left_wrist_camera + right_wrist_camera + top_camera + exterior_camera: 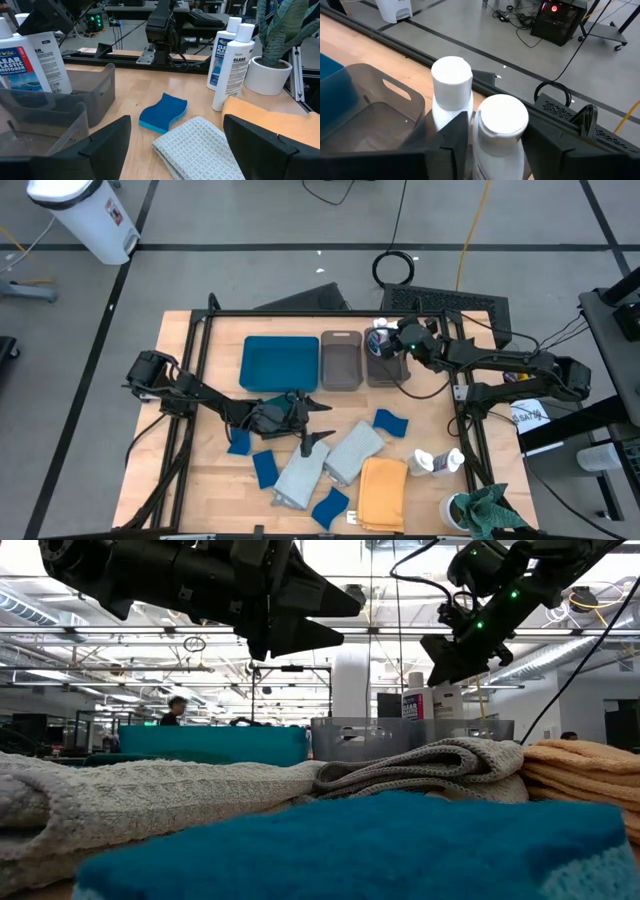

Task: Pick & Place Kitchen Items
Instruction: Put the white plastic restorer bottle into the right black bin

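Right end effector [495,145] pinching bottle [501,132] (second bottle [452,85] beside) over bin [365,107].

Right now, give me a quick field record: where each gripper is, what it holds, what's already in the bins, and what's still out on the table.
left gripper: open, empty, over the table near the pale grey cloths
right gripper: over the right bin, fingers either side of a white bottle
right bin: two white bottles
middle bin: appears empty
teal tray: appears empty
on table: two bottles, blue sponges, mustard cloth

Two dark jointed arms, black cables (green lights on right).
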`<state>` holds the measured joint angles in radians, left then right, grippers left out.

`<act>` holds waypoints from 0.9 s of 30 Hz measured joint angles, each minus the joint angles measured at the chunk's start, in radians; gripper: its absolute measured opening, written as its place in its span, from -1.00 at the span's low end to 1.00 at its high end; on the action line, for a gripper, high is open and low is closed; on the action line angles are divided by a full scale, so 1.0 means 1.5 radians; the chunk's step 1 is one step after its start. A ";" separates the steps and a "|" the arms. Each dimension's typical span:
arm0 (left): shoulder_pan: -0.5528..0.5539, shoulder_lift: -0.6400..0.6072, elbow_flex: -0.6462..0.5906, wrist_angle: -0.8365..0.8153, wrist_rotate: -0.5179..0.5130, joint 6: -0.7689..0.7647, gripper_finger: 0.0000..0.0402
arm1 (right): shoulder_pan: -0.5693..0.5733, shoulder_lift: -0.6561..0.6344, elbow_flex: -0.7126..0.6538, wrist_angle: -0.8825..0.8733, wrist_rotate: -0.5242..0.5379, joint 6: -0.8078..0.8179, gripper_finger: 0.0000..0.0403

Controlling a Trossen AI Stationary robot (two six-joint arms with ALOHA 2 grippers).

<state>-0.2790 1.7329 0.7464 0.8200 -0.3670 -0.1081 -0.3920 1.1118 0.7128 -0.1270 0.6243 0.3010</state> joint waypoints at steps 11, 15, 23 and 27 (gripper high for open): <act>0.000 0.000 0.000 0.000 0.000 0.000 0.61 | 0.001 -0.012 0.000 -0.013 -0.001 -0.022 -0.05; 0.000 0.000 0.000 0.000 0.000 0.000 0.61 | 0.014 -0.030 0.000 -0.016 -0.006 -0.041 0.02; 0.000 0.000 0.000 0.000 0.001 0.000 0.61 | 0.084 -0.089 0.000 -0.025 -0.057 -0.091 0.11; 0.000 0.000 0.000 0.000 0.001 0.000 0.61 | 0.121 -0.123 0.000 -0.041 -0.003 -0.110 0.11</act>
<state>-0.2790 1.7329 0.7467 0.8196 -0.3660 -0.1081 -0.2109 0.9277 0.7124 -0.1882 0.6193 0.1361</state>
